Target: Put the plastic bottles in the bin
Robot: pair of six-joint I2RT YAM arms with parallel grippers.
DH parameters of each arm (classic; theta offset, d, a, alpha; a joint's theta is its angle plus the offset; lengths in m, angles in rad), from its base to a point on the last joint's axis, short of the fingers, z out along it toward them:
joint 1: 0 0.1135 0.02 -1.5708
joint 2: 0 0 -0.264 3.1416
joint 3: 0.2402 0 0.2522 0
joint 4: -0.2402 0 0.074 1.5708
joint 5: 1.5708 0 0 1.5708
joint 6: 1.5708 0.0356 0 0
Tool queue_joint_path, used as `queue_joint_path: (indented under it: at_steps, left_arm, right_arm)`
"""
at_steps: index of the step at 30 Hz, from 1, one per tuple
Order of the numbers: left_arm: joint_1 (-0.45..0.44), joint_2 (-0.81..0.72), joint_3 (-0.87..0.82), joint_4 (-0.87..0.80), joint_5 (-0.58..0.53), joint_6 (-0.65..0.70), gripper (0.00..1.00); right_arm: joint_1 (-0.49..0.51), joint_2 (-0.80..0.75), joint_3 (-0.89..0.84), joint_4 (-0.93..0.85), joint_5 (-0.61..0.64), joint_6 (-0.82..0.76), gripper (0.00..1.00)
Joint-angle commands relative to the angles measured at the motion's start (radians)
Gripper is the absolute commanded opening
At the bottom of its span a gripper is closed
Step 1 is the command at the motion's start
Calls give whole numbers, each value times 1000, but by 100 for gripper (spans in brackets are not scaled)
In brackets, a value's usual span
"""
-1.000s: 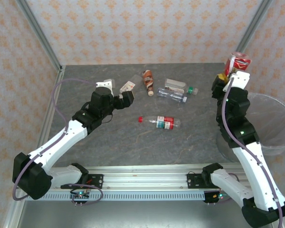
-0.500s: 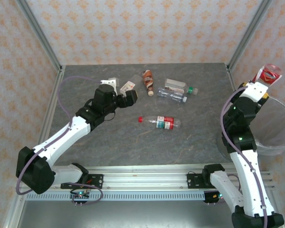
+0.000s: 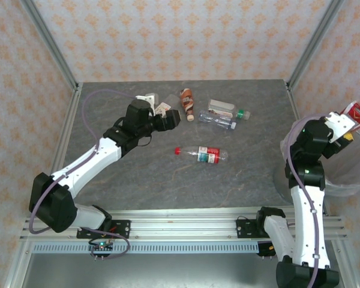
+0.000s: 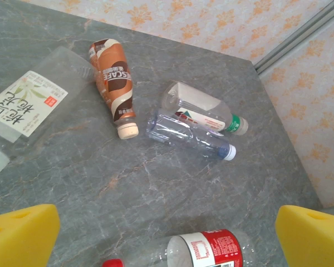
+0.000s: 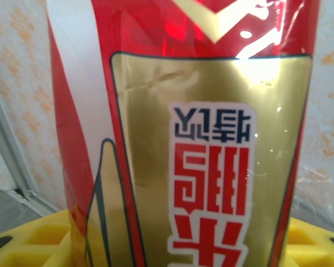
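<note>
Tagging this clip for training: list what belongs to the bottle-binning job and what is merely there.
Job: red bottle in the right end effector; bin; lying on the grey table: white-labelled bottle, brown bottle, green-capped bottle, clear unlabelled bottle, red-capped bottle.
Merely there: that table, metal frame posts, papered walls.

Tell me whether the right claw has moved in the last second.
Yes. The right claw, gripping a red-labelled bottle, swung rightward and nearer, from the table's far right corner to above the bin.

The red bottle [image 5: 183, 139] gleams glossy — the table [image 4: 156, 183] looks matt.
</note>
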Motion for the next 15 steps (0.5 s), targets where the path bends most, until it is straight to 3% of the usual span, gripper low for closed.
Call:
queue_joint_path:
  at_steps: [1,9,15]
  left_arm:
    - [5,2,51,-28,24,2,100]
    - [5,58,140,-91,70,14,100]
    - [5,67,149,-92,76,5,100]
  right_arm:
    - [-33,-2,-16,-69,27,78,58]
    - [-43,41,-50,-157,99,210,65]
    - [-43,57,-55,-188,70,250,80]
